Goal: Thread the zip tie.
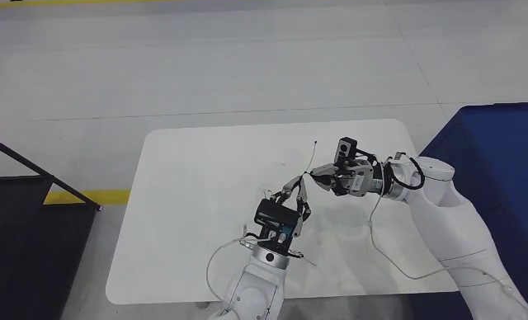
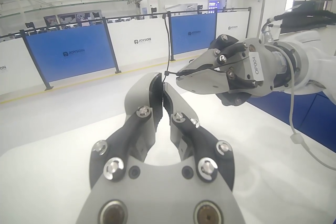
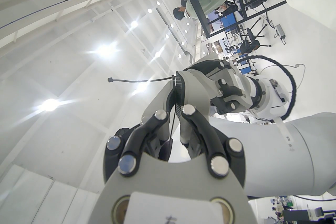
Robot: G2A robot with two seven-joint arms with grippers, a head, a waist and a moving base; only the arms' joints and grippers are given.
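Observation:
A thin black zip tie [image 1: 312, 159] is held in the air above the middle of the white table [image 1: 190, 204], one end pointing away from the robot. My left gripper [image 1: 302, 185] comes up from the near side and is shut on the tie's lower end; in the left wrist view the zip tie [image 2: 166, 46] rises out of the left gripper [image 2: 163, 87]. My right gripper [image 1: 313, 179] comes in from the right and is shut on the tie just above. In the right wrist view the zip tie [image 3: 136, 81] sticks out sideways from the right gripper [image 3: 174, 83], ending in a small head.
A grey cable [image 1: 388, 254] trails from the right arm over the table's near right part. A blue panel [image 1: 487, 147] stands just past the table's right edge. The two grippers' tips nearly touch.

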